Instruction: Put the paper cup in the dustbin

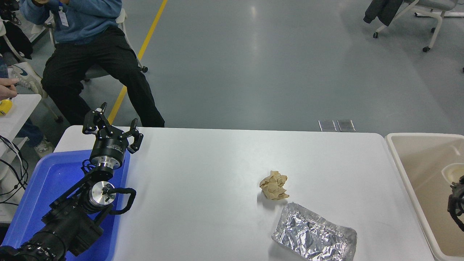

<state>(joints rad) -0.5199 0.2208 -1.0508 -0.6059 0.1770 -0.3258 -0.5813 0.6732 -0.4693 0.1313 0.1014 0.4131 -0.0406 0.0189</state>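
Only a sliver of the right gripper (pixel 457 207) shows, a black shape cut off by the picture's right edge, over the inside of the dustbin (pixel 401 167). Whether its fingers are spread or closed on anything cannot be told, since most of it lies out of view. Touching its upper side, or just above it, is the paper cup (pixel 453 172), seen as a pale curved rim with a cream inside; its right part is cropped by the edge and its body is hidden, so it is unclear whether the cup is held or free. It sits within the outline of the beige bin, which is itself only partly visible, its right side and near corner running out of the picture.

The left gripper (pixel 114 119) is parked at the table's far left corner, above the blue tray (pixel 47 181), with its fingers spread wide and nothing between them. The arm behind it covers much of the tray.

On the white table (pixel 203 188) a crumpled brown paper ball (pixel 274 185) lies near the middle right, and just in front of it a silver foil bag (pixel 314 237), whose near edge touches the bottom border. The two are close but apart.

At the top left a seated person (pixel 90 54) is cropped at the shoulders. Another hand (pixel 7 91) enters at the left edge.
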